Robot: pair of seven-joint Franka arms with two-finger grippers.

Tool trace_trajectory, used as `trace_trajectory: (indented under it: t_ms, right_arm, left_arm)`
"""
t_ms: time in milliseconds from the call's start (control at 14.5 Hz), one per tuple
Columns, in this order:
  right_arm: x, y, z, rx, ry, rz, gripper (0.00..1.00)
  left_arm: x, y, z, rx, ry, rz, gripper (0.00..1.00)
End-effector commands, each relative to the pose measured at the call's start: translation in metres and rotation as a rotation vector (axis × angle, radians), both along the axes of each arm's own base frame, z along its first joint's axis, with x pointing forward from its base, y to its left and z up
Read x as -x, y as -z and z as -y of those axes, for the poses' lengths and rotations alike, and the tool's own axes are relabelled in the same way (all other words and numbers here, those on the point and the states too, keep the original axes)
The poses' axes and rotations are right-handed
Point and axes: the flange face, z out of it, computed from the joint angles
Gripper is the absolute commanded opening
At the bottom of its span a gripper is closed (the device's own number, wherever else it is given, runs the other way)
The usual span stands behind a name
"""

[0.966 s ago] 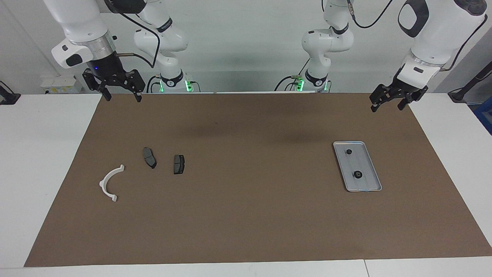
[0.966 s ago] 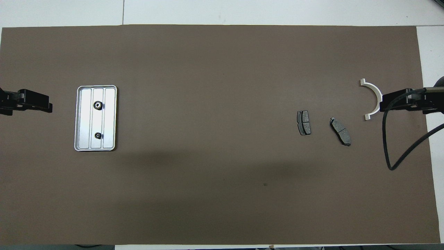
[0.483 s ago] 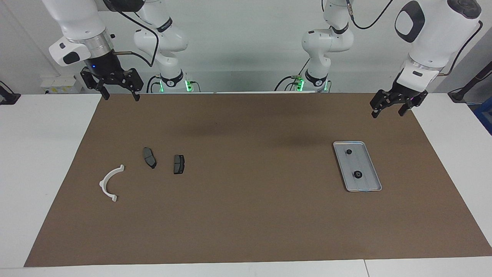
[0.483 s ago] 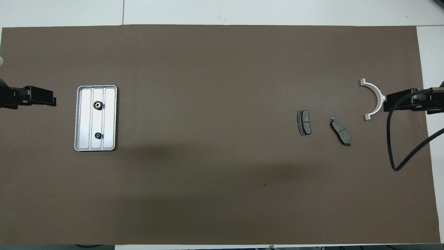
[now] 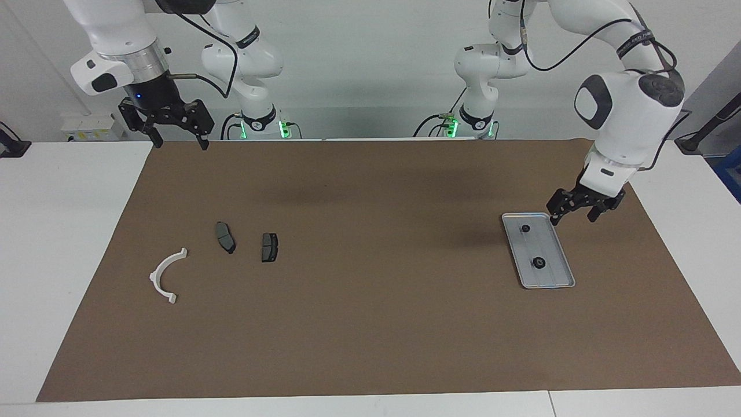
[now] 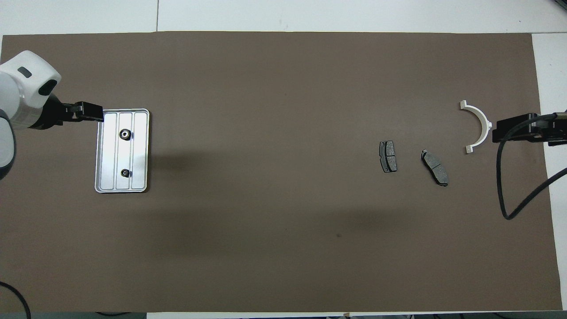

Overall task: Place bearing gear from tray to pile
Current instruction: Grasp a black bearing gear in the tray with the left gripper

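Tray (image 5: pixel 557 279): right of frame, facing view, on brown mat (image 5: pixel 376 324); two gears (image 5: pixel 538 263) inside.
Left claw (image 5: pixel 578 215): open, empty, over tray's corner.
Right claw (image 5: pixel 176 141): open, empty, upper left.
Pile: bracket (image 5: pixel 163 278), two plates (image 5: pixel 225 237), centre-left, unobstructed.

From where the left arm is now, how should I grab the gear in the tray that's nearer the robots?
Move across above it first, then come straight down and close the fingers across the round outer rim of that gear. It lies flat in the tray, apart from the other gear, so nothing blocks a top grasp.
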Motion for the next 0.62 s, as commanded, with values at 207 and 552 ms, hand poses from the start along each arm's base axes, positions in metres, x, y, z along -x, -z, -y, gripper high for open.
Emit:
trace_trajectory:
  t_ms: [207,552]
  right_arm:
    - [0.007,-0.001,0.003,-0.021,-0.012,-0.008,1.0]
    - [0.008,0.0,0.004,-0.021,-0.018,-0.011,1.0]
  left_arm:
    - [-0.028,0.09,0.006,0.0,-0.061,0.01,1.0]
    - [-0.024,0.134,-0.004,-0.008,-0.067,-0.04,0.95]
